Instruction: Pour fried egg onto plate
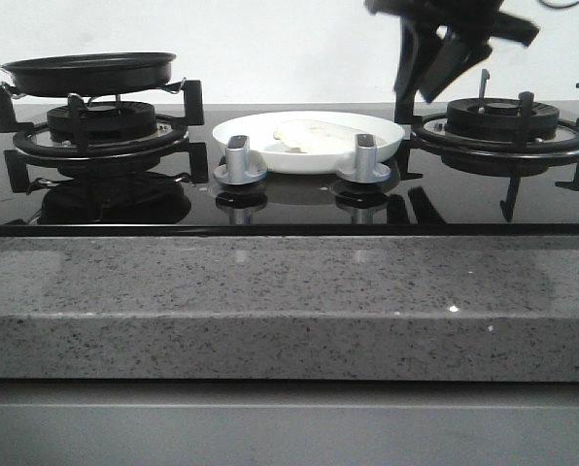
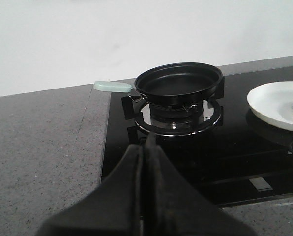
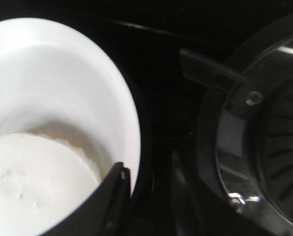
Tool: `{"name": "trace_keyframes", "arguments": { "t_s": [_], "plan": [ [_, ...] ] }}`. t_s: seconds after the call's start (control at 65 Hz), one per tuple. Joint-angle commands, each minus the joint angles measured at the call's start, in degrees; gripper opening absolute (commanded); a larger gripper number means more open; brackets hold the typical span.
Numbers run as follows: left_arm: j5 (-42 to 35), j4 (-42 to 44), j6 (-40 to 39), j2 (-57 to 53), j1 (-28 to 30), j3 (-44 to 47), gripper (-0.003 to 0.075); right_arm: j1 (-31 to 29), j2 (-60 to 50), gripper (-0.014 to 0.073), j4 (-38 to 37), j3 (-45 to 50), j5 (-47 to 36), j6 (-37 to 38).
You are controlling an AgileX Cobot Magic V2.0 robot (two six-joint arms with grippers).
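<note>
Two claws: the left claw [image 2: 145, 162] is closed, empty, before the pan [image 2: 178, 83]. Right claw [image 1: 435, 68] hangs parted beside the plate [image 1: 387, 136] holding the egg [image 1: 304, 136]; withdraw gently.

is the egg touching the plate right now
Touching. The front view shows the egg lying flat inside the plate, and the right wrist view shows it resting on the plate's floor with no gap.

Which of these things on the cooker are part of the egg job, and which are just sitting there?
Part of the job:
fried egg, lying on the plate
plate, between the burners
frying pan, empty on the left burner

Just there:
right burner, bare
two silver knobs
grey stone counter
</note>
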Motion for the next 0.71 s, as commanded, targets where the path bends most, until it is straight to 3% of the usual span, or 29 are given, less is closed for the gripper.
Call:
{"name": "trace_keyframes", "arguments": {
  "t_s": [0.0,0.138,0.323,0.492,0.692],
  "plan": [
    [-4.9,-0.9,-0.4,0.6,-0.6,-1.5,-0.0019,-0.4,-5.4,0.0077,-0.6,-2.0,-0.4,-0.4],
    [-4.9,-0.9,-0.4,0.6,-0.6,-1.5,-0.0019,-0.4,-7.0,-0.0074,-0.7,-2.0,-0.2,-0.4],
    [-4.9,-0.9,-0.4,0.6,-0.6,-1.5,-0.0019,-0.4,-9.8,-0.0068,-2.3,-2.0,2.5,-0.4],
    [-4.9,-0.9,-0.4,0.6,-0.6,-1.5,-0.0019,-0.4,-14.3,-0.0068,-10.9,-1.5,6.4,-0.3],
    [-4.9,-0.9,-0.4,0.6,-0.6,-1.5,-0.0019,-0.4,-23.2,-0.0068,-15.5,5.9,3.6,1.9]
  ]
}}
